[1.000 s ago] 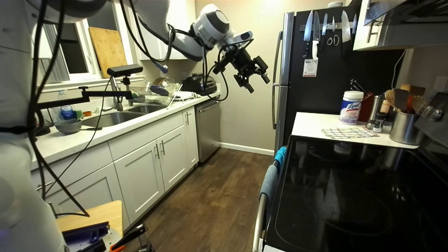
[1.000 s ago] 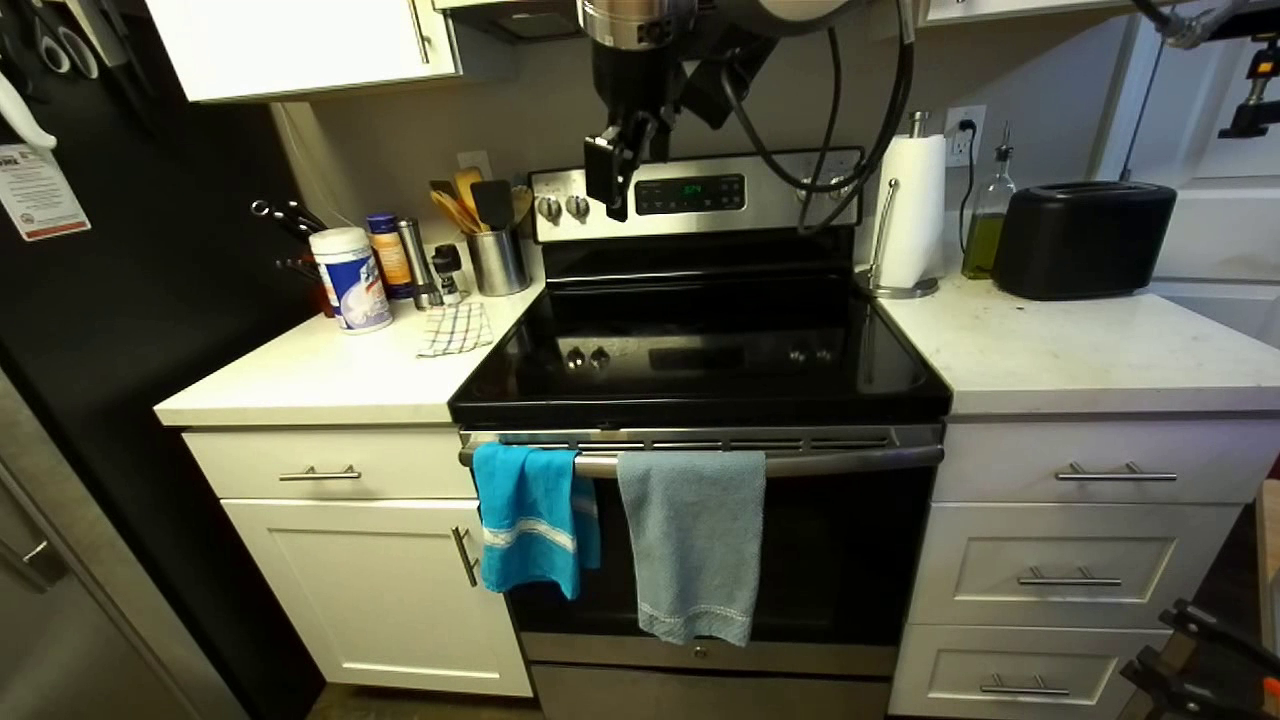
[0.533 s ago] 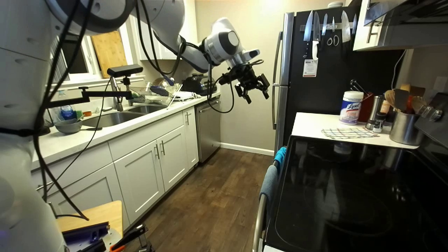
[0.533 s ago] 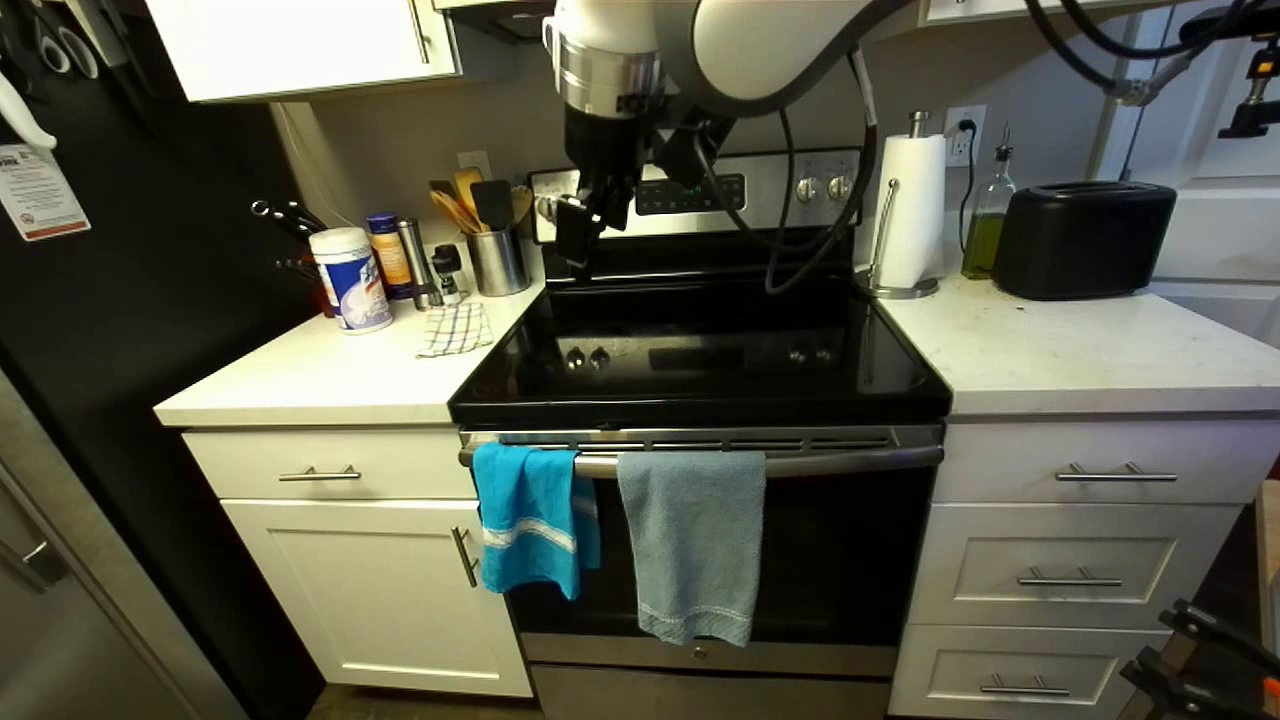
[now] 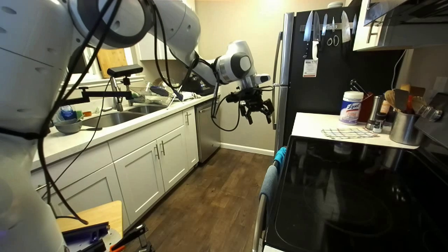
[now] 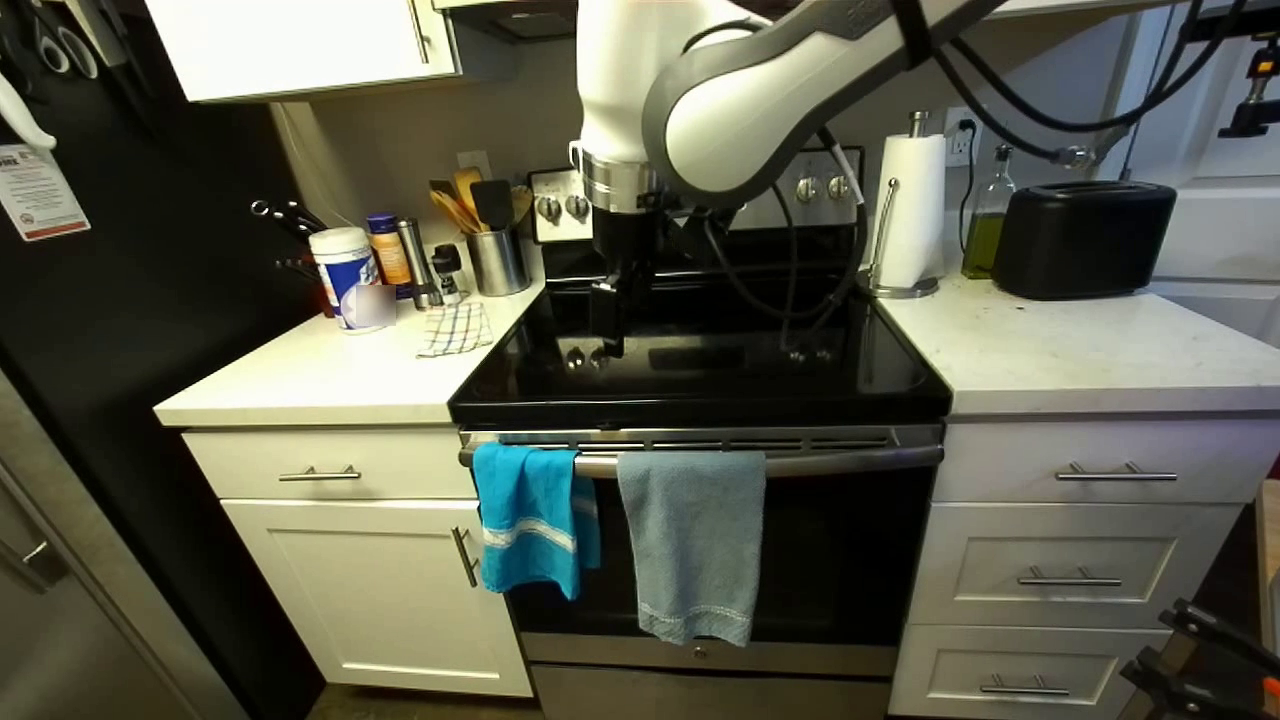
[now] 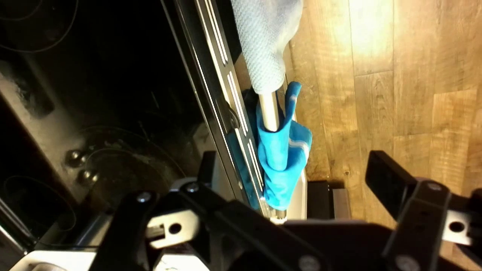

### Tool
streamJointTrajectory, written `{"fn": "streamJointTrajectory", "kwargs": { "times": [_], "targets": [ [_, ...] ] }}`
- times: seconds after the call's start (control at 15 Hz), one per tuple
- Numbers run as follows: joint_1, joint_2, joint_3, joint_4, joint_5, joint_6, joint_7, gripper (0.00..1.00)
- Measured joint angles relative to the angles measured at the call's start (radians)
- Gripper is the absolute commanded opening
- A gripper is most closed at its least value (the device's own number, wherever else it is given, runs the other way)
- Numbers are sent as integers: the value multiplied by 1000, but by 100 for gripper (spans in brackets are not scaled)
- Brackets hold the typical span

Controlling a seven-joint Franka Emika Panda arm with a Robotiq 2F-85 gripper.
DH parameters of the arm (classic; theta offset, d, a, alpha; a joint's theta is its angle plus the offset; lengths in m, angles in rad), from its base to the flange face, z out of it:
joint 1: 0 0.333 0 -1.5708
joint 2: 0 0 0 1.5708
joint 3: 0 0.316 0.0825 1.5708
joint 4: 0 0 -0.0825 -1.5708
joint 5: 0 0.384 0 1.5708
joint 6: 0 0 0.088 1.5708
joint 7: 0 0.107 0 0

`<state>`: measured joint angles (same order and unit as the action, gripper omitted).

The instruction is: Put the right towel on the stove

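Note:
The right towel (image 6: 693, 545) is grey-blue and hangs over the oven handle. It also shows in an exterior view (image 5: 268, 182) and at the top of the wrist view (image 7: 267, 45). A bright blue towel (image 6: 530, 520) with a white stripe hangs on its left; it also shows in the wrist view (image 7: 280, 158). The stove (image 6: 720, 385) has a black glass top with nothing lying on it. My gripper (image 5: 260, 117) is open and empty, in the air above the towels. In the wrist view my gripper (image 7: 295, 169) has its fingers wide apart, with the bright blue towel showing below between them.
The oven handle (image 6: 850, 460) runs along the stove front. The fridge (image 5: 285, 70) stands at the back. A wipes canister (image 6: 350, 280), a checked cloth (image 6: 456, 330) and a utensil holder (image 6: 498, 262) stand beside the stove. Paper towels (image 6: 912, 215) and a toaster (image 6: 1085, 240) are opposite.
My arm has swung forward and the gripper has come down, tilting to point more straight downward. It stays open. The towels have not moved.

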<state>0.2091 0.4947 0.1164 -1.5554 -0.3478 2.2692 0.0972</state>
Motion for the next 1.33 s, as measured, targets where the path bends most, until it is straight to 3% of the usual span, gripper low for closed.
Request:
{"fn": "streamJointTrajectory", "kwargs": {
  "times": [0.4, 0.8, 1.33],
  "targets": [
    [-10, 78, -39, -1, 9, 9, -14, 100],
    [26, 134, -71, 6, -16, 13, -14, 100],
    [31, 142, -76, 12, -15, 12, -14, 100]
  ]
}}
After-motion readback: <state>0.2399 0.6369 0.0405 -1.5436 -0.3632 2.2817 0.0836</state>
